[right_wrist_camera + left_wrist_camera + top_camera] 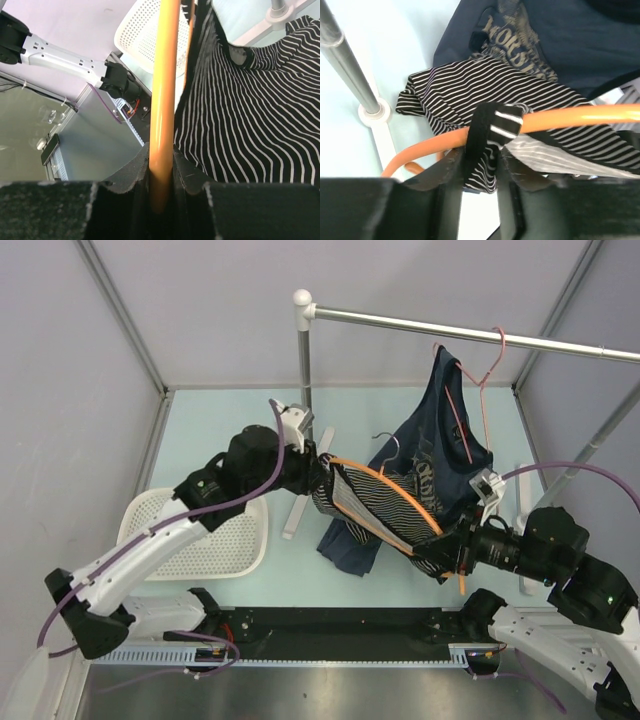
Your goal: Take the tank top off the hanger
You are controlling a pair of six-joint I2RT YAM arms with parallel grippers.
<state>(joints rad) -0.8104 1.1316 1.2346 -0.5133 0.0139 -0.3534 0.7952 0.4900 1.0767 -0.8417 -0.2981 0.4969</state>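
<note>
**Q:** Overhead view, centre: what spans the gap between the two arms?

**A:** The striped tank top (372, 508), draped on the orange hanger (392, 482). Both are held in the air above the pale desk (220, 430). The hanger slopes from the centre of the frame down toward the lower right. Behind it, at upper right, a navy T-shirt (455, 425) on a pink wire hanger (468, 390) hangs from the metal rail (420, 325).

**Q:** State of the left pincer?

**A:** The left pincer (318, 472) sits at the upper-left end of the hanger. In the left wrist view its fingers (451, 175) stand against either side of a dark-edged strap that loops over the orange bar. The fabric fills the gap between them, so the pincer is clamped on the tank top at that strap.

**Q:** State of the right pincer?

**A:** The right pincer (443, 552) sits at the lower-right end of the hanger. In the right wrist view its jaws are closed tight on the orange bar itself. The striped cloth lies just to the right of the bar.

**Q:** Other items shown?

**A:** A white perforated basket (200, 540) rests on the desk at lower left, well apart from the garment.
</note>
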